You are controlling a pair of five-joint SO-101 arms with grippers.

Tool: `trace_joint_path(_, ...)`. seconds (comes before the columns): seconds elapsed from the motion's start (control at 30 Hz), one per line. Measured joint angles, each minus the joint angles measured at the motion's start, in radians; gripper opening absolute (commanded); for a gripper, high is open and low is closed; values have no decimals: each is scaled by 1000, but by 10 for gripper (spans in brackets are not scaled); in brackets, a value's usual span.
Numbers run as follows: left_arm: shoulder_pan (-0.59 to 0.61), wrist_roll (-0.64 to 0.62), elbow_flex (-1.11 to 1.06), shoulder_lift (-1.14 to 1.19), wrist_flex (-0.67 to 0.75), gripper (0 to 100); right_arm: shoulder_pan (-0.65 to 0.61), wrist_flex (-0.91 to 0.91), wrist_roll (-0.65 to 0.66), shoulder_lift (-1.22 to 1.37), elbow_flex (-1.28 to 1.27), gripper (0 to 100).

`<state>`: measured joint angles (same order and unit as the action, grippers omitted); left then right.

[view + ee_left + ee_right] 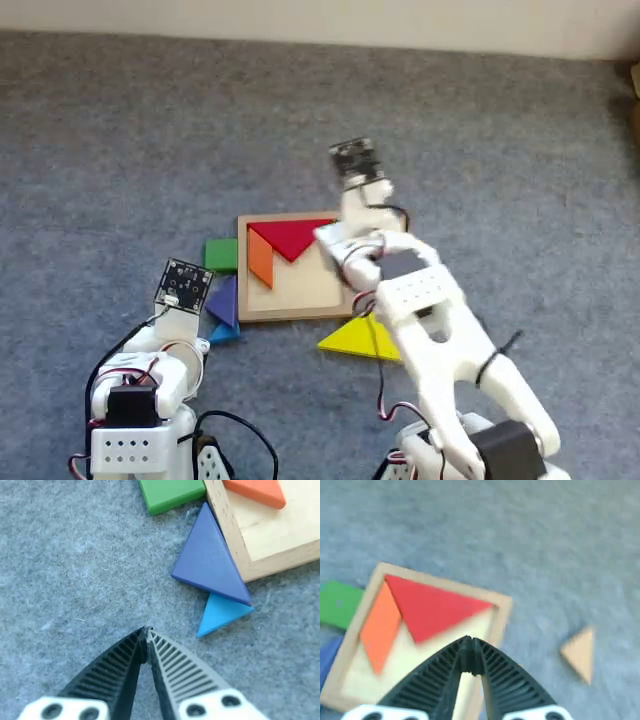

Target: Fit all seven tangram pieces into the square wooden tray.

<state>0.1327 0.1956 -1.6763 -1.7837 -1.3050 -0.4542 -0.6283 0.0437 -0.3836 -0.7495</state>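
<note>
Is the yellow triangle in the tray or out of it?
Out. The yellow triangle lies flat on the grey carpet, outside the rim of the wooden tray, near one of its corners.

yellow triangle (355, 340): partly under right arm (440, 320) | green piece (170, 492): cut by edge | tray (290, 312): right side hidden

Square wooden tray (290, 315): pale natural wood with a slightly darker tan rim. Large triangle (290, 237): red. Parallelogram (260, 258): orange. Square piece (221, 254): green. Medium triangle (210, 560): dark blue-violet. Small triangle (220, 614): light blue. Second large triangle (358, 338): yellow. Last small triangle (580, 654): looks pale tan-orange, but it is blurred, so possibly bare wood. Carpet (120, 150): mottled grey, fuzzy texture. Left arm (150, 385) and right arm (440, 330): white shells, black motors and cables. Left gripper (146, 632) and right gripper (470, 647): black to dark grey, ribbed pattern on the fingers.
</note>
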Motion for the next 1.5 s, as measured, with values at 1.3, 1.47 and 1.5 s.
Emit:
trace_joint_path(1.3, 0, 0, 0, 0, 0, 7, -270, -344, 321, -18, -301, 343)
trace_joint_path(1.47, 0, 0, 0, 0, 0, 7, -250, -276, 351, -31, -350, 334)
trace_joint_path(1.5, 0, 0, 0, 0, 0, 7, -250, -264, 362, -35, -358, 318)
